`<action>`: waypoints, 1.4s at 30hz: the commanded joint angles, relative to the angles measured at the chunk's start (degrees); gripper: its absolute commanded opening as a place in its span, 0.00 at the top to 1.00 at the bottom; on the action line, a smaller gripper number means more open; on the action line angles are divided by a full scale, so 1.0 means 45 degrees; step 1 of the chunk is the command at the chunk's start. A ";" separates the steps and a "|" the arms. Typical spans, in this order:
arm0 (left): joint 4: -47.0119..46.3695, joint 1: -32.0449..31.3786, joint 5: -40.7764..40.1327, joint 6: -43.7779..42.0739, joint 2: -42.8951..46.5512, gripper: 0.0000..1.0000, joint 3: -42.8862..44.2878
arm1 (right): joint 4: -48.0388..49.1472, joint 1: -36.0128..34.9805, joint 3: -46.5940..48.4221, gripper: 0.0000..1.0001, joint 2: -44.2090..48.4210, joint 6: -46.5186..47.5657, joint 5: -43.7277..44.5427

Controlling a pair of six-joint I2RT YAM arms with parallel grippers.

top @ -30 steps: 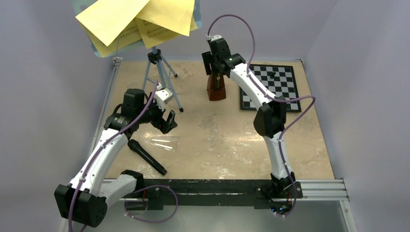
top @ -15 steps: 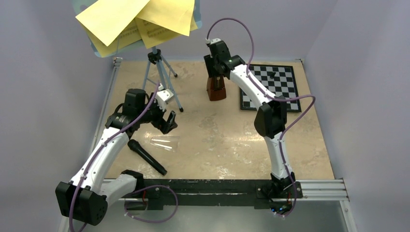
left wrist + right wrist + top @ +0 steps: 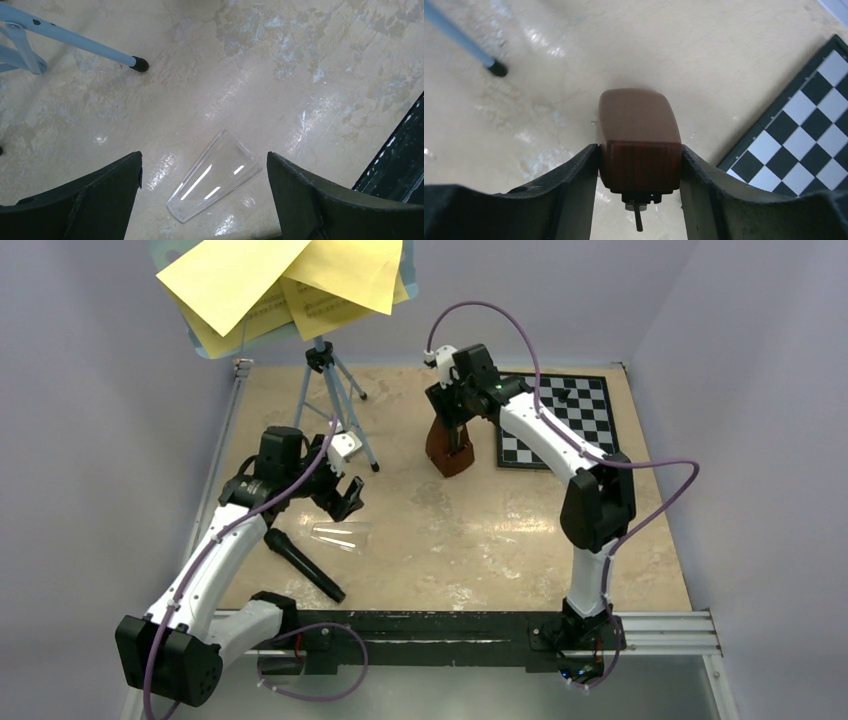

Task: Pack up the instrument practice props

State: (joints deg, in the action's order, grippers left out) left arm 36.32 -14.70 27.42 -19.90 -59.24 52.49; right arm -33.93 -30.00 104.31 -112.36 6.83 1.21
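The brown pyramid-shaped metronome (image 3: 447, 445) is held tilted by my right gripper (image 3: 452, 418), whose jaws are shut on its sides; it fills the right wrist view (image 3: 639, 145) between the fingers (image 3: 574, 185). The light-blue tripod music stand (image 3: 335, 390) stands at the back left, its tray (image 3: 205, 340) carrying yellow sheet-music pages (image 3: 290, 275). My left gripper (image 3: 345, 498) is open and empty above a clear plastic cover (image 3: 336, 536), which lies flat between the fingers in the left wrist view (image 3: 215, 175). A stand leg foot (image 3: 140, 63) shows there.
A black-and-white chessboard (image 3: 570, 420) lies at the back right, also in the right wrist view (image 3: 804, 145). A black microphone (image 3: 303, 565) lies near the left arm. A black rail (image 3: 430, 625) runs along the near edge.
My right gripper has moved nearer with the metronome, which now tilts. The left gripper shifted slightly down toward the clear cover.
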 commanded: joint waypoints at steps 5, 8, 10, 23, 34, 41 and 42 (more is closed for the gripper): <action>0.2191 -0.0044 0.0582 -0.3206 -0.0158 0.02 0.0051 | 0.1050 -0.0025 -0.2224 1.00 0.2298 0.2745 -0.5882; 0.3476 -0.0034 0.0568 -0.4207 -0.0101 0.02 0.0004 | 0.1460 -0.0048 -0.3576 1.00 0.3073 0.4090 -0.7297; 0.3923 -0.0034 0.0460 -0.4812 0.0072 0.01 -0.0204 | 0.1762 -0.0093 -0.4349 1.00 0.3477 0.4773 -0.7896; 0.4490 -0.0034 0.0181 -0.5266 0.0776 0.01 -0.0997 | 0.2461 -0.0808 -0.5745 1.00 0.4541 0.6491 -0.8574; 0.4522 -0.0034 0.0284 -0.5274 0.1237 0.01 -0.0468 | 0.2546 -0.1257 -0.4855 1.00 0.4533 0.3261 -0.6345; 0.4510 -0.0034 -0.0609 -0.5211 0.2112 0.01 -0.0230 | 0.0814 -0.1795 -0.3343 1.00 0.3592 -0.0444 -0.1572; 0.4438 -0.0034 -0.0742 -0.5252 0.2286 0.01 -0.0306 | 0.0460 -0.1884 -0.3245 1.00 0.3455 -0.0702 -0.1421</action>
State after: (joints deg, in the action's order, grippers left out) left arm 56.69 -14.70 26.39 -42.65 -51.86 49.04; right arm -29.02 -38.15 82.28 -95.44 14.83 -15.42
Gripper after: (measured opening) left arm 0.992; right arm 0.563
